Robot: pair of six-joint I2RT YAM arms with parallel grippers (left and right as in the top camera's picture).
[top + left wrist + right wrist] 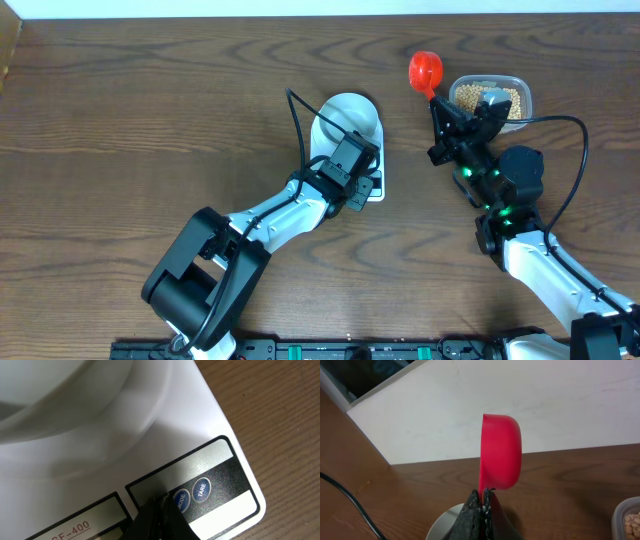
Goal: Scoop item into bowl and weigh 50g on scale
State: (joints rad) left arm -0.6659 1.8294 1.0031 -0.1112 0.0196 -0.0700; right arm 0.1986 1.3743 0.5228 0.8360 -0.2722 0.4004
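The pale bowl (pixel 350 118) sits on the white scale (pixel 377 190); no beans show in it. In the left wrist view the bowl (pixel 60 395) fills the top left and the scale (pixel 200 420) shows MODE and TARE buttons. My left gripper (pixel 161 502) is shut, its tip at the scale's panel just left of the MODE button. My right gripper (pixel 483 494) is shut on the handle of the red scoop (pixel 501 452), held on edge above the table. From overhead the scoop (pixel 426 72) is between the bowl and the tub of beans (pixel 490 98).
The clear plastic tub (pixel 522 92) stands at the back right, by the right arm. A black cable (pixel 300 125) runs from the left arm past the bowl. A pale wall (pixel 520 395) edges the table's far side.
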